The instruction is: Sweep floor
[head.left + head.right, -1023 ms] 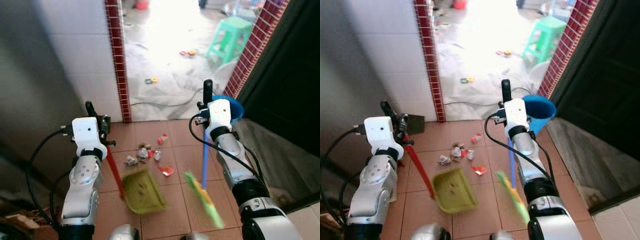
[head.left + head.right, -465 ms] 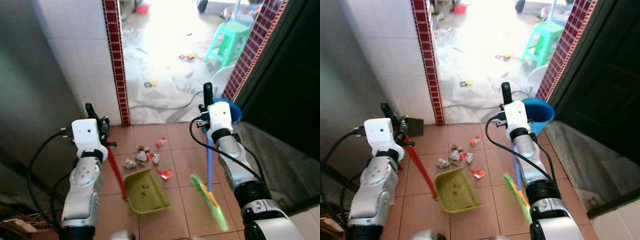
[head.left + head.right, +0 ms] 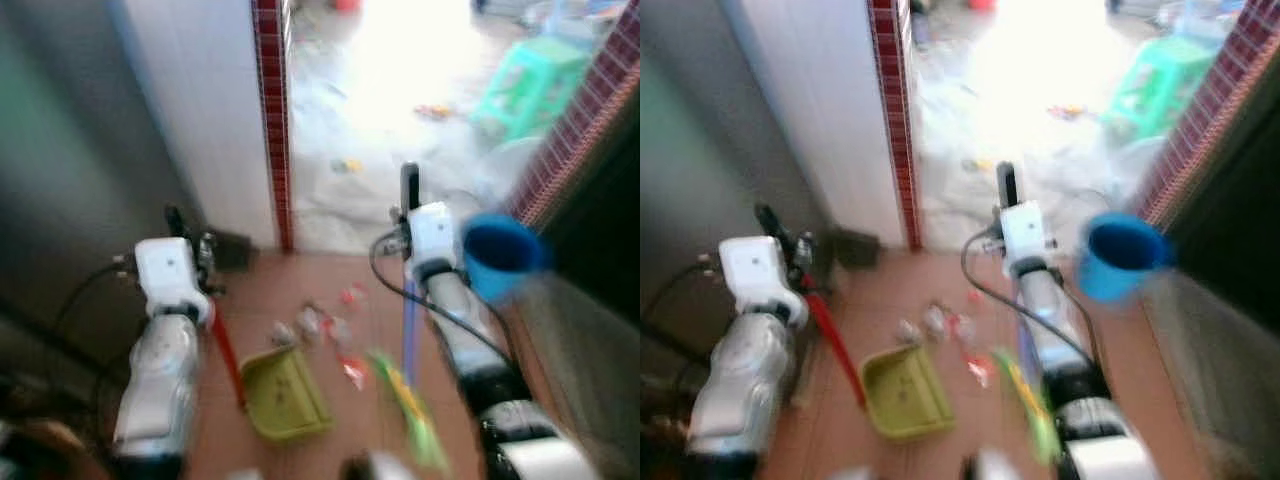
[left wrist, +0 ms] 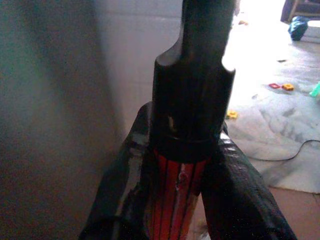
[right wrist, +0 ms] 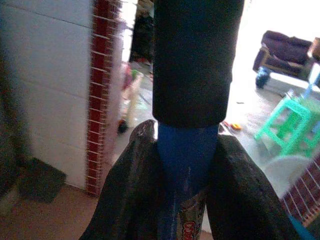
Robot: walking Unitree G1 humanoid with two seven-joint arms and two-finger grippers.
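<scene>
Broom handle is clamped in the right gripper; left gripper grips the red-handled dustpan beside floor litter

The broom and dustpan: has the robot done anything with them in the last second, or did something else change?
Mostly the camera turned and blurred, so the whole scene has slid. The green broom head sits a little closer to the litter. The right gripper still clamps the blue broom handle, the left gripper the red dustpan handle, and the dustpan still rests beside the litter.
</scene>
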